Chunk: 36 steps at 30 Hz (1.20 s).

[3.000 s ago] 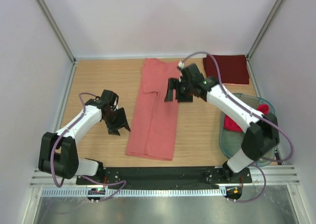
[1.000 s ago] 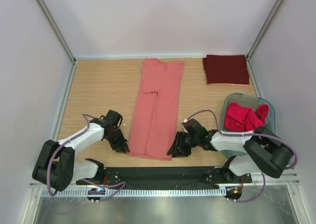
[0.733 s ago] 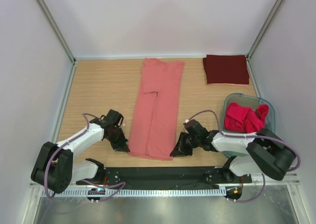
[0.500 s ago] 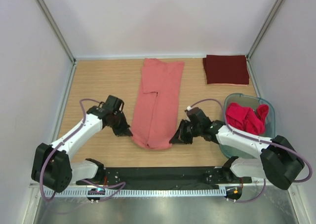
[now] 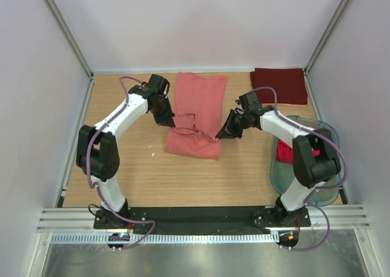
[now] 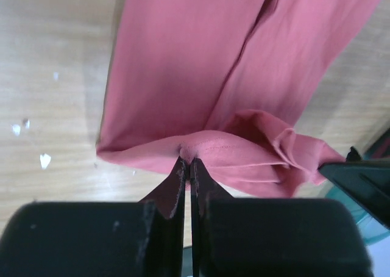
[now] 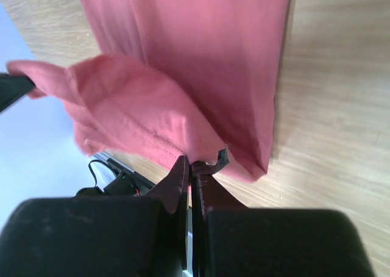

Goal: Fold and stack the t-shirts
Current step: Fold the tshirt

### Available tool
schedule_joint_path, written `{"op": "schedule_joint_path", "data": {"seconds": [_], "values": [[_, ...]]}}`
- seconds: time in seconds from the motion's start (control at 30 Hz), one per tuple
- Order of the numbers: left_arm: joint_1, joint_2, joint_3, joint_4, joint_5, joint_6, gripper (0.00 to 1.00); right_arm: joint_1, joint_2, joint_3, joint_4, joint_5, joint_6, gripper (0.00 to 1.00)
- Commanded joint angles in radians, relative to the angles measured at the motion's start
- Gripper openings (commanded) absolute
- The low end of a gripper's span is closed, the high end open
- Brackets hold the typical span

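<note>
My left claw (image 5: 171,124) and right claw (image 5: 221,134), both pinched shut on the salmon-pink t-shirt (image 5: 198,106).

I hold the shirt's near hem by its two corners, left claw on the left one and right claw on the right one, so the cloth hangs strung between them over the middle of the worktop (image 5: 122,161). Its far part lies flat and reaches toward the far edge. The near part is doubled over that, with the hem sagging in loose folds between my claws. A folded dark maroon t-shirt (image 5: 279,85) lies in the far right corner, well apart from my right claw. A red t-shirt (image 5: 284,150) sits in the greenish tub (image 5: 329,167) at the right, partly behind my right arm.
</note>
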<state>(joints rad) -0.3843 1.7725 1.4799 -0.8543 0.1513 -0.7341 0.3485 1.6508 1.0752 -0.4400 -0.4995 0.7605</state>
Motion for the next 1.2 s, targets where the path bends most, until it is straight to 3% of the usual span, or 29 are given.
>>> {"op": "schedule_joint_path", "data": {"seconds": [0.0, 0.4, 0.57, 0.87, 0.97, 1.17], "values": [[0.028, 0.089, 0.158, -0.051, -0.015, 0.064, 0.00, -0.026, 0.084, 0.138, -0.072, -0.054, -0.075, 0.01], [0.097, 0.333, 0.373, -0.072, 0.062, 0.087, 0.00, -0.092, 0.352, 0.433, -0.135, -0.114, -0.092, 0.01], [0.104, 0.403, 0.448, -0.086, 0.077, 0.094, 0.00, -0.100, 0.412, 0.473, -0.140, -0.119, -0.090, 0.01], [0.125, 0.442, 0.453, -0.058, 0.074, 0.084, 0.01, -0.121, 0.489, 0.543, -0.140, -0.134, -0.092, 0.05], [0.134, 0.458, 0.462, -0.049, 0.080, 0.082, 0.05, -0.135, 0.512, 0.572, -0.141, -0.126, -0.090, 0.11], [0.151, 0.472, 0.580, -0.104, 0.024, 0.119, 0.40, -0.173, 0.587, 0.721, -0.251, -0.071, -0.154, 0.35]]}}
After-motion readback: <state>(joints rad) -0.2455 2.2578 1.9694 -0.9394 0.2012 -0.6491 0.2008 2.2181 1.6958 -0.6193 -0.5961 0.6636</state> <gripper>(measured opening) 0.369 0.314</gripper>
